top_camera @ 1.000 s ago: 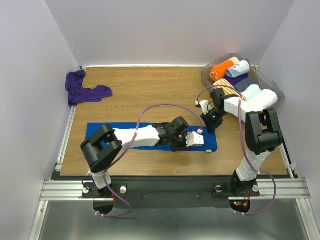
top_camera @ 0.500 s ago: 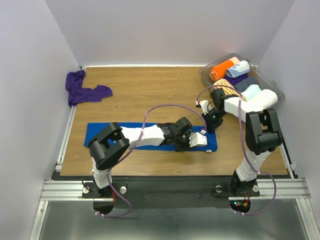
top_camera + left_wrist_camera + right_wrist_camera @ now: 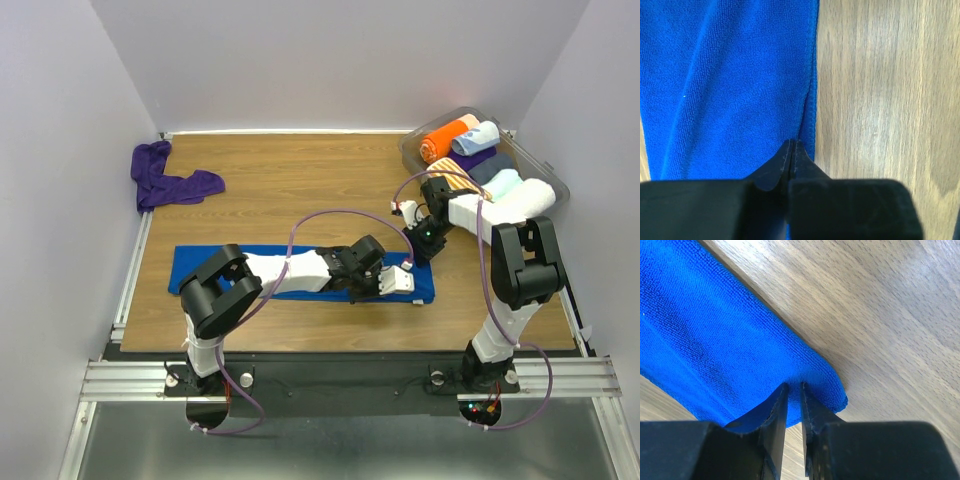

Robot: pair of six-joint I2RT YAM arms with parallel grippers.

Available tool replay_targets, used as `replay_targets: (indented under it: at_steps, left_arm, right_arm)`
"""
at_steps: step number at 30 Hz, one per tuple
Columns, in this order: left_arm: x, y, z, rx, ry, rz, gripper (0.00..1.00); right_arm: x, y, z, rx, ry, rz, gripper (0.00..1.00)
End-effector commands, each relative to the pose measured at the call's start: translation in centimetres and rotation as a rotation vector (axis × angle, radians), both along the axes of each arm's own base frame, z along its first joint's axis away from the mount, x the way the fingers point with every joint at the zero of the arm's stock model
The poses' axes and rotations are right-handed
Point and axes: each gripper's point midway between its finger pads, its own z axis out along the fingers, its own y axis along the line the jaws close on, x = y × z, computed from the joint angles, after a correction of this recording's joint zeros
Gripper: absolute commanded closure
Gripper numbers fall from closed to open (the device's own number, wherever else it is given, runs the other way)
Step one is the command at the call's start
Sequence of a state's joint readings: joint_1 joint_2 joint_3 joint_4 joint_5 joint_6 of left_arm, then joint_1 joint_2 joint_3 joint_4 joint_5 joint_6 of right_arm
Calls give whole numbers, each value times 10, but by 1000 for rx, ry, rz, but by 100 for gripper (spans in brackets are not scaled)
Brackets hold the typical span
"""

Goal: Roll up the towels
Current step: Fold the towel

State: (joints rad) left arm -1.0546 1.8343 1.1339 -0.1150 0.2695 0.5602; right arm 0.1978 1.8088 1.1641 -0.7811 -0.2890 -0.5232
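Note:
The royal blue towel (image 3: 205,266) lies flat as a long strip near the table's front edge. My left gripper (image 3: 408,284) is down at its right end, jaws pressed together on the towel's hem (image 3: 810,107). My right gripper (image 3: 426,247) is at the far right corner of the same towel, jaws nearly together with the blue corner (image 3: 825,382) pinched between them. The dark purple towel (image 3: 168,181) lies crumpled at the far left edge of the table, away from both grippers.
A clear bin (image 3: 411,151) at the far right holds rolled towels: orange (image 3: 440,141), pale blue (image 3: 481,136), striped (image 3: 457,171) and white (image 3: 525,192). Bare wood (image 3: 300,185) lies between the two towels. White walls close in the table's sides.
My left arm slid a little to the right along the blue towel, then its jaws closed on the hem. My right gripper held still on the corner.

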Motion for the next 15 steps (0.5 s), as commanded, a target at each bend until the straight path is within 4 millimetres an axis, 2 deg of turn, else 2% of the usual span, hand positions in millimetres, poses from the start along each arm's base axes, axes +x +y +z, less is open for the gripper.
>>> replay_targets:
  at_steps: [1, 9, 15]
  left_arm:
    - [2, -13, 16, -48, -22, -23, 99]
    - [-7, -11, 30, -74, -6, -44, 100]
    - [-14, -5, 30, -72, 7, -61, 100]
  right_arm:
    - [-5, -3, -26, -31, 33, 24, 78]
    - [-4, -3, -28, -35, 36, 24, 78]
    - [-4, -3, -27, -38, 35, 23, 78]
